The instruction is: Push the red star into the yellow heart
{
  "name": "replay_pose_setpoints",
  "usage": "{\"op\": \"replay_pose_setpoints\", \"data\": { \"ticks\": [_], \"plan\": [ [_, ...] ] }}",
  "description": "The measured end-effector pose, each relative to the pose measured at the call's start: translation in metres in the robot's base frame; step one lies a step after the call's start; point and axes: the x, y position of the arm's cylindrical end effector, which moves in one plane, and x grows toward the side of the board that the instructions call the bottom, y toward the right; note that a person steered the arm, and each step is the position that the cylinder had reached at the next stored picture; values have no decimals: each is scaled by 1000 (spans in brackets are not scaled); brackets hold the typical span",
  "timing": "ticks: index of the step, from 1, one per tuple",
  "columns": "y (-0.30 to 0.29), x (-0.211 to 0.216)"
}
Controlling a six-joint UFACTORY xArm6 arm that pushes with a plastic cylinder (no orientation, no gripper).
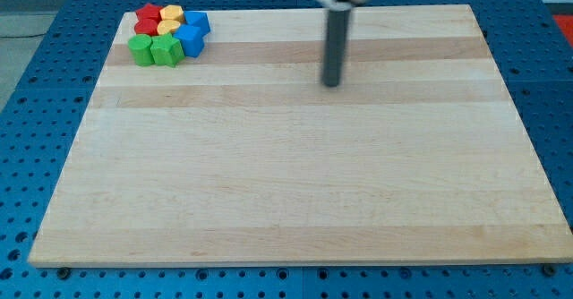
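All the blocks sit packed together in one cluster at the view's top left corner of the wooden board (pixel 295 174). Two red blocks (pixel 148 19) lie at the cluster's top left, and they touch two yellow blocks (pixel 170 19) just to their right. I cannot make out which is the star or the heart. My tip (pixel 332 84) is moving just over the board far to the right of the cluster, touching no block.
Two blue blocks (pixel 192 30) form the cluster's right side and two green blocks (pixel 154 50) its bottom. The board lies on a blue perforated table (pixel 36 111). The cluster is close to the board's top and left edges.
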Motion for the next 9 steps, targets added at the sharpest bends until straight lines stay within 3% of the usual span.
{"op": "replay_pose_setpoints", "data": {
  "ticks": [2,3,4,8,9],
  "plan": [
    [-229,42],
    [-294,25],
    [-307,18],
    [-303,-177],
    [-291,-180]
  ]
}}
